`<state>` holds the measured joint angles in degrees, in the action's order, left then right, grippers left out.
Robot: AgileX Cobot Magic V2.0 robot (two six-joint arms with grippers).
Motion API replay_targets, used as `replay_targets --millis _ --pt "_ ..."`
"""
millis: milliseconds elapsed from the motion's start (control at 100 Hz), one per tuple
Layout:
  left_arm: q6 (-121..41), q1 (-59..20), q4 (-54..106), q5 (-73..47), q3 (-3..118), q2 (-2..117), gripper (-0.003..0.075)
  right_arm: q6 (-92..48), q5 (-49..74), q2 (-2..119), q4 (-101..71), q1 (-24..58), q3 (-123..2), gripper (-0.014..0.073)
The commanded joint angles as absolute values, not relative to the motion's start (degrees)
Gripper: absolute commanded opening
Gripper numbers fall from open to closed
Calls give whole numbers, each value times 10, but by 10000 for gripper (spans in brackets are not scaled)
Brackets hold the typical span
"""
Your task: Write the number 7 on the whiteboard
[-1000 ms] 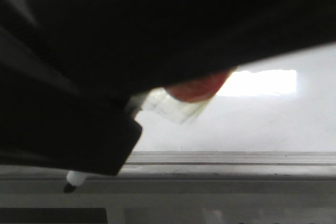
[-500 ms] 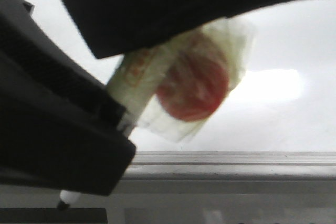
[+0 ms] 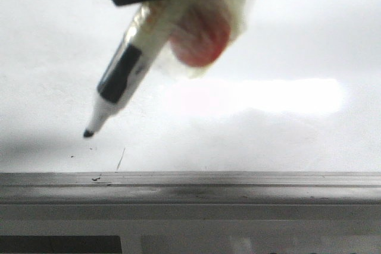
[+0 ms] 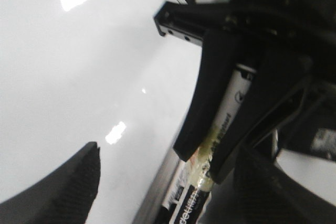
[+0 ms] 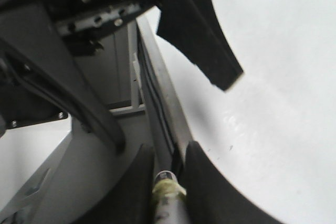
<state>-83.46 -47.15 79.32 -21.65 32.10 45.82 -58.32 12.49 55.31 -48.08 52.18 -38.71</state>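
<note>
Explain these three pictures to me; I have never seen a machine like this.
This is a robot with two arms, each ending in jaws that pinch things. It is meant to write a 7.

The front view looks forward at a whiteboard, with a grey rail along its near edge. The other two views come from cameras on the left and right wrists.

The right arm's jaws are shut on a marker; in the front view it slants down to a black tip close to the board. Whether it touches is unclear. A red disc is taped to the marker.

The left arm's jaws stand open and hold nothing.

No 7 is drawn yet: the board shows only tiny specks and a short slanted scratch.
</note>
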Motion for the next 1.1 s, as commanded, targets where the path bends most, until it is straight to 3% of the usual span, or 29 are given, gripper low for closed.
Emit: replay_targets --millis 0,210,490,770,1090 --pt "-793 -464 809 -159 332 401 466 -621 44 549 -484 522 -405 -71" --pt "-760 -458 821 -13 270 301 318 -644 -80 549 -440 522 -405 -71" --pt "-760 -458 874 38 219 272 -22 -644 -132 549 -381 544 -405 -61" --pt "-760 -458 874 37 218 272 -20 -659 -83 549 -381 543 -402 -60" --pt "-760 -458 874 28 218 272 -20 -682 -114 549 -382 541 -380 -60"
